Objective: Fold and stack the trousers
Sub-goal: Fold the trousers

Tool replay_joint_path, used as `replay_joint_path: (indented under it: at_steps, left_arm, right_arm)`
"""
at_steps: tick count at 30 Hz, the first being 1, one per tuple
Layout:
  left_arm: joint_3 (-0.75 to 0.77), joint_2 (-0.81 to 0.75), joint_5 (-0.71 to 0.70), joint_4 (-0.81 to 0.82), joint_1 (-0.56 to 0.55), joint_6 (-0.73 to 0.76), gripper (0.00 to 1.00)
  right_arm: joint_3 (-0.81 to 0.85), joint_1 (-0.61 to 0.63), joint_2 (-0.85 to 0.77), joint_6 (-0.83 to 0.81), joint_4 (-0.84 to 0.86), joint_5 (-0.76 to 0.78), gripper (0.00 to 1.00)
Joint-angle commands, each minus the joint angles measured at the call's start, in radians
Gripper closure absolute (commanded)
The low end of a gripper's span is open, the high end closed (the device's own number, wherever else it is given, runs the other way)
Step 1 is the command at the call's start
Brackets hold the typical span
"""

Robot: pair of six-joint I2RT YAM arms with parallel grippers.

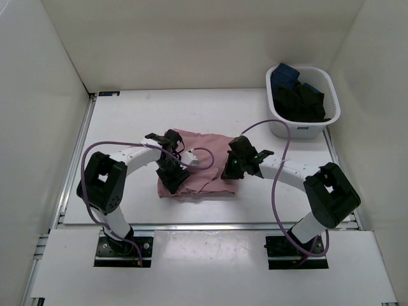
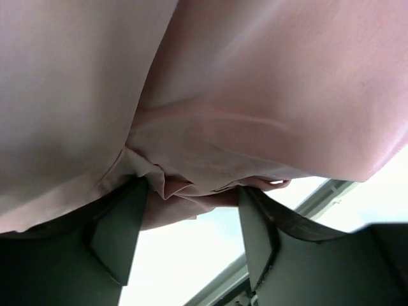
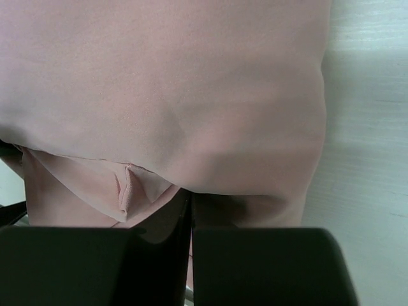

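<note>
Nearest in the overhead view: two white-and-black arms with looping purple cables, bent inward over a white tabletop (image 1: 127, 121). Hard to read from up there: both sets of fingertips, buried under their own black wrist housings, so no judging the finger gap from above. Also covered by those wrists: the left and right edges of the dusty-pink thin fabric trousers (image 1: 207, 143), crumpled in a rough rectangle at mid-table between the two arms. No waistband or drawstring to be made out in any view, only smooth folds and one seam-like ridge.

Left gripper (image 1: 171, 173) (image 2: 194, 204) down on the near-left part of the trousers. Up close, dark fingers (image 2: 121, 236) clearly apart, with pale table visible in the gap. Between the tips, a bunched fold of pink cloth, reaching both inner faces but not squeezed flat. Above that, nothing but cloth filling the frame.

Right gripper (image 1: 236, 167) (image 3: 191, 213) at the right edge of the trousers. Up close, black fingers (image 3: 261, 268) closed to a hairline slit, with pink cloth draped over the tips and running down into that slit, pinched. Bare pale table just right of the cloth.

Farther back, at the far right and well apart from the trousers: a white plastic laundry basket (image 1: 333, 102) holding dark navy and black clothes (image 1: 299, 102), with a blue piece at its far-left corner. Single garments in there not separable.
</note>
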Motion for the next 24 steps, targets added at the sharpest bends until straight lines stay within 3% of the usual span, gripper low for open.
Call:
replay_joint_path:
  at_steps: [1, 3, 6, 7, 10, 11, 15, 20, 22, 24]
  left_arm:
    - [0.03, -0.078, -0.059, 0.019, 0.0, 0.018, 0.27]
    - [0.092, -0.112, -0.05, -0.013, 0.0, 0.018, 0.24]
    - [0.192, -0.175, 0.016, -0.084, 0.0, 0.018, 0.11]
    - [0.212, -0.198, 0.036, -0.095, 0.0, 0.027, 0.04]
    - [0.26, -0.311, 0.064, -0.08, 0.0, 0.037, 0.0]
    - [0.269, -0.336, 0.055, -0.07, 0.0, 0.028, 0.0]
    - [0.317, -0.43, -0.043, -0.038, 0.084, -0.078, 0.0]
    - [0.17, -0.517, -0.522, 0.067, 0.343, -0.187, 0.0]
    - [0.099, -0.528, -0.612, 0.08, 0.441, -0.198, 0.0]
    - [-0.004, -0.528, -0.613, 0.08, 0.588, -0.198, 0.0]
  right_arm:
    - [0.018, -0.025, -0.057, -0.023, -0.085, 0.037, 1.0]
    - [0.043, -0.025, -0.1, -0.061, -0.11, 0.037, 1.0]
    - [0.153, -0.025, -0.185, -0.13, -0.243, 0.112, 0.59]
    - [0.188, -0.025, -0.223, -0.15, -0.33, 0.141, 0.36]
    - [0.337, -0.035, -0.28, -0.227, -0.509, 0.222, 0.05]
    - [0.372, -0.051, -0.28, -0.239, -0.559, 0.264, 0.01]
    - [0.468, -0.2, -0.28, -0.276, -0.792, 0.29, 0.01]
    - [0.445, -0.399, -0.291, -0.294, -0.938, 0.33, 0.01]
    - [0.434, -0.442, -0.301, -0.306, -0.938, 0.36, 0.01]
    - [0.446, -0.507, -0.301, -0.319, -0.922, 0.37, 0.01]
